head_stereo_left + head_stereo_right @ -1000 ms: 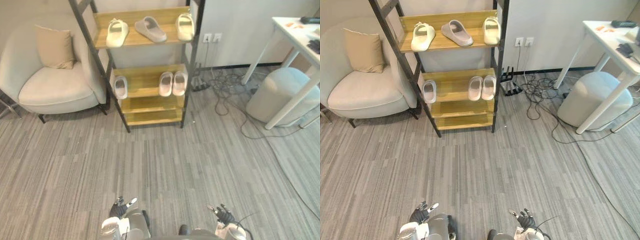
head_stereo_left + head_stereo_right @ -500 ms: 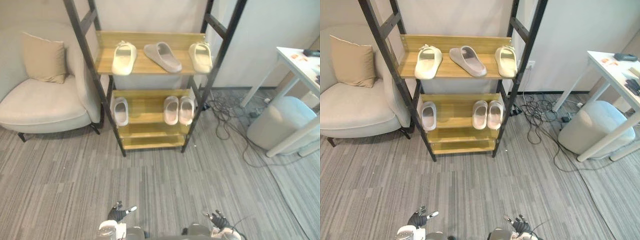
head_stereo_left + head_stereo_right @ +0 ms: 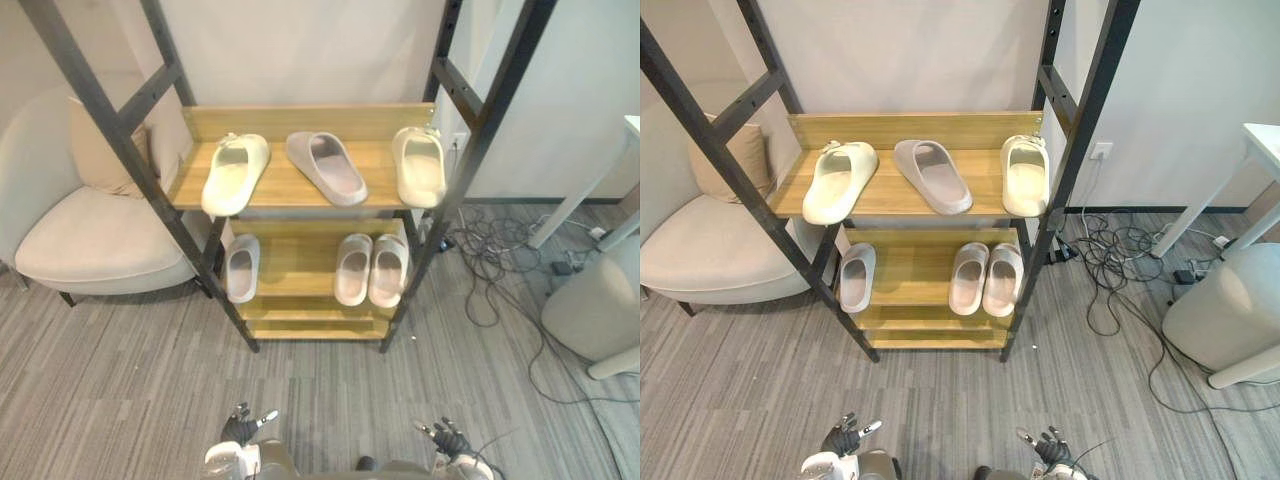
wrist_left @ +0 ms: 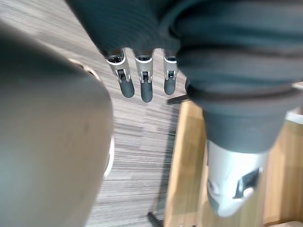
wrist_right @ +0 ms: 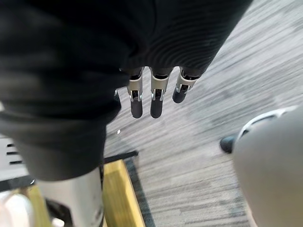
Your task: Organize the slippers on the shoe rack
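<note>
Now you face the rack (image 3: 300, 120), which stands close to you against the wall. Three slippers lie on its higher shelf. The left cream slipper (image 3: 234, 173) lies at a small slant near the left post. The grey slipper (image 3: 326, 167) is in the middle. It is turned at a bigger slant and sits apart from the other two. The right cream slipper (image 3: 420, 166) lies straight, just beside the right post.

On the shelf below, the lone white slipper (image 3: 241, 268) lies at the left end. The white pair (image 3: 353, 269) lies on the right half, close side by side and pointing the same way.

Your left hand (image 3: 240, 430) is low and near, on the left, over the floor (image 3: 120, 400). Its fingers (image 4: 140, 87) are straight and loose, a little spread. Your right hand (image 3: 450, 438) is low and near, on the right. Its fingers (image 5: 155, 101) are straight and loose too, a little spread. Both hands are apart from the rack and from all the slippers.

Left of the rack stands a chair (image 3: 90, 235) with a cushion (image 3: 92, 155) on it. Right of the rack, cables (image 3: 500, 270) lie in loops on the floor. Farther right is a stool (image 3: 600, 310), beside a leg of the bench (image 3: 575, 205).
</note>
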`<state>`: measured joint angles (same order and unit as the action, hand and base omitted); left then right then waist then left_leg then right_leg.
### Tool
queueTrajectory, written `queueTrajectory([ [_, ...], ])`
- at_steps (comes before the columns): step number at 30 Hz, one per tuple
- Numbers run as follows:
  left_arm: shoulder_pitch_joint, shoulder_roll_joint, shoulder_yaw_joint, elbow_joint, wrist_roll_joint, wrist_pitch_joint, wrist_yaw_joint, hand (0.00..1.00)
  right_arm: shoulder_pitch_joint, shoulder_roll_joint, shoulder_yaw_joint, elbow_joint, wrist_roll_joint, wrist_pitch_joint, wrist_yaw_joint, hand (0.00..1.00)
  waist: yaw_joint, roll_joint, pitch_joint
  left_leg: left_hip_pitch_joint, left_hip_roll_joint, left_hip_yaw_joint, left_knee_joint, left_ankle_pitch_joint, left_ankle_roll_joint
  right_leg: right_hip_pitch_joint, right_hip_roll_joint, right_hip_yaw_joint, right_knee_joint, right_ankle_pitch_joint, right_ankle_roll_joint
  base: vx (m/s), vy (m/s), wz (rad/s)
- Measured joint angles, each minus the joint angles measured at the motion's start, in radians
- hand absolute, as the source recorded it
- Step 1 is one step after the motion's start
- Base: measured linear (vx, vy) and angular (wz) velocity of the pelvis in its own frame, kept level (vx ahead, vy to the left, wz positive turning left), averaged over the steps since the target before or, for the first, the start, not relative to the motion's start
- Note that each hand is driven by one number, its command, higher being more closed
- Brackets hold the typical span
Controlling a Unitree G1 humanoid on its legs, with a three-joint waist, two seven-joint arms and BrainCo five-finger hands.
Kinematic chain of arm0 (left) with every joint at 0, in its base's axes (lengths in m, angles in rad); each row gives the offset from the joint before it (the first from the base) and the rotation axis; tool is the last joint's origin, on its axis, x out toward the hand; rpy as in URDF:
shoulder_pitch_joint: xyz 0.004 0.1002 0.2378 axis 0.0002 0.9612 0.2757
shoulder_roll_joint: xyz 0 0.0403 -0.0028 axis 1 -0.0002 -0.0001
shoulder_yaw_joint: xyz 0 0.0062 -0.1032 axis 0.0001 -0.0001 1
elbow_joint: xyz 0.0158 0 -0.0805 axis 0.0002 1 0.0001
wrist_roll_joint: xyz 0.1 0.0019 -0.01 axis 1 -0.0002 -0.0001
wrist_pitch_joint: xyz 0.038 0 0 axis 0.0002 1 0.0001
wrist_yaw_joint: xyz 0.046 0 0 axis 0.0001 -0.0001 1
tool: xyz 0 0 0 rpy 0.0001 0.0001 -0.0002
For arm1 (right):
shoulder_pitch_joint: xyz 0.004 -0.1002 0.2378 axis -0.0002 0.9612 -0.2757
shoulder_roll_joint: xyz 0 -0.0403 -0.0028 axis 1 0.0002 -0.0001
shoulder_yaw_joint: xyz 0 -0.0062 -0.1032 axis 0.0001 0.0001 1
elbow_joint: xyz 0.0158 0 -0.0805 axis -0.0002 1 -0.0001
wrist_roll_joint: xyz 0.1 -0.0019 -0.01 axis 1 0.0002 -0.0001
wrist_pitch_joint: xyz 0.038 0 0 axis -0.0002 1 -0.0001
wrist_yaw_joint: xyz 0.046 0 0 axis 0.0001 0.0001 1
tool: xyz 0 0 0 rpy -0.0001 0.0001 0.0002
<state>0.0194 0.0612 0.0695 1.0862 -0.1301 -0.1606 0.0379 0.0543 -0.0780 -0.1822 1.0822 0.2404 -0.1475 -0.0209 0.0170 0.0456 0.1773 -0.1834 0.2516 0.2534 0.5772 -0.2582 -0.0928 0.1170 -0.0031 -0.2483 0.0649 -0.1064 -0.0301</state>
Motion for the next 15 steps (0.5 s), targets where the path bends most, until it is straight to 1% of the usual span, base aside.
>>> queueTrajectory([
  [1,-0.003,0.004,-0.020,0.003,0.000,0.000,0.000,0.00,0.000,-0.001,-0.001,-0.001,0.005,-0.001,-0.001,0.00,0.000,-0.001,-0.001,0.004,-0.024,-0.005,-0.122,0.032,0.007,0.008,-0.010,0.002,0.000,-0.005,0.013,0.27,0.193,-0.09],
  [2,-0.004,0.004,-0.031,0.006,-0.001,-0.001,0.000,0.00,0.005,-0.005,0.000,0.004,0.006,0.000,-0.003,0.00,0.003,0.001,-0.001,0.017,-0.059,-0.020,-0.249,0.151,0.012,0.012,-0.021,0.012,0.001,-0.014,0.036,0.30,0.180,-0.09],
  [3,-0.009,0.010,-0.038,0.008,-0.001,0.000,0.002,0.00,0.004,0.001,0.000,0.007,0.007,0.001,-0.005,0.00,0.009,-0.016,-0.008,0.054,-0.092,-0.011,-0.296,0.166,0.016,0.018,-0.046,0.023,-0.005,-0.011,0.059,0.30,0.162,-0.05],
  [4,-0.009,0.019,-0.053,0.009,-0.001,-0.001,0.002,0.00,0.004,0.011,0.001,0.008,0.006,0.001,-0.004,0.00,0.008,-0.032,-0.011,0.066,-0.113,-0.009,-0.325,0.170,0.023,0.018,-0.058,0.019,-0.008,-0.010,0.066,0.33,0.154,0.06],
  [5,-0.011,0.037,-0.071,0.008,-0.001,-0.002,0.000,0.00,0.004,0.026,0.001,0.010,0.005,0.001,-0.003,0.00,0.007,-0.057,-0.013,0.070,-0.133,-0.002,-0.329,0.165,0.031,0.025,-0.080,0.017,-0.017,-0.014,0.073,0.20,0.098,0.08],
  [7,-0.012,0.056,-0.086,0.016,-0.003,-0.001,0.001,0.00,0.004,0.040,0.001,0.019,-0.003,0.001,-0.001,0.00,0.012,-0.079,-0.022,0.086,-0.153,0.013,-0.329,0.156,0.046,0.035,-0.105,0.017,-0.010,-0.022,0.086,0.23,0.123,0.01],
  [8,-0.013,0.054,-0.090,0.026,-0.003,-0.001,-0.001,0.00,0.004,0.036,0.000,0.025,-0.005,0.000,0.000,0.00,0.011,-0.076,-0.021,0.109,-0.160,0.016,-0.330,0.144,0.058,0.037,-0.116,0.020,0.028,-0.028,0.096,0.22,0.133,-0.07],
  [9,-0.014,0.050,-0.090,0.029,-0.003,-0.001,-0.001,0.00,0.004,0.030,0.000,0.028,-0.006,0.000,0.001,0.00,0.011,-0.070,-0.021,0.127,-0.161,0.019,-0.332,0.130,0.061,0.028,-0.123,0.024,0.076,-0.038,0.112,0.13,0.136,-0.31],
  [10,-0.014,0.040,-0.090,0.037,-0.001,-0.001,-0.002,0.00,0.000,0.017,0.001,0.033,-0.006,0.000,0.002,0.00,0.016,-0.048,-0.022,0.157,-0.153,0.025,-0.347,0.089,0.059,-0.036,-0.129,0.044,0.234,-0.063,0.149,0.09,0.154,-0.40],
  [11,-0.013,0.041,-0.091,0.039,-0.001,0.000,-0.002,0.00,-0.005,0.014,0.002,0.032,-0.006,0.001,0.002,0.00,0.018,-0.048,-0.021,0.173,-0.156,0.041,-0.353,0.085,0.062,-0.091,-0.148,0.059,0.359,-0.073,0.162,0.08,0.156,-0.39],
  [12,-0.010,0.043,-0.094,0.046,-0.001,0.000,-0.002,0.00,-0.012,0.008,0.001,0.032,-0.007,0.000,0.001,0.00,0.015,-0.050,-0.019,0.189,-0.164,0.044,-0.358,0.082,0.065,-0.142,-0.169,0.067,0.470,-0.072,0.163,0.07,0.116,-0.05],
  [13,-0.008,0.056,-0.118,0.049,-0.001,0.001,-0.002,0.00,-0.014,0.015,0.001,0.030,-0.006,0.000,0.002,0.00,-0.008,-0.062,-0.020,0.202,-0.178,0.044,-0.362,0.077,0.072,-0.198,-0.204,0.061,0.583,-0.092,0.164,0.11,0.054,0.17],
  [14,-0.008,0.066,-0.132,0.051,-0.001,0.002,-0.002,0.00,-0.014,0.019,0.003,0.031,-0.006,0.000,0.002,0.00,-0.014,-0.073,-0.026,0.207,-0.183,0.039,-0.363,0.075,0.075,-0.207,-0.213,0.056,0.591,-0.116,0.151,0.12,0.016,0.23],
  [15,-0.008,0.067,-0.133,0.050,-0.001,0.002,-0.002,0.00,-0.014,0.020,0.011,0.032,-0.007,0.001,0.003,0.00,-0.014,-0.076,-0.025,0.213,-0.183,0.036,-0.365,0.073,0.074,-0.209,-0.211,0.045,0.561,-0.137,0.139,0.10,-0.021,0.15],
])
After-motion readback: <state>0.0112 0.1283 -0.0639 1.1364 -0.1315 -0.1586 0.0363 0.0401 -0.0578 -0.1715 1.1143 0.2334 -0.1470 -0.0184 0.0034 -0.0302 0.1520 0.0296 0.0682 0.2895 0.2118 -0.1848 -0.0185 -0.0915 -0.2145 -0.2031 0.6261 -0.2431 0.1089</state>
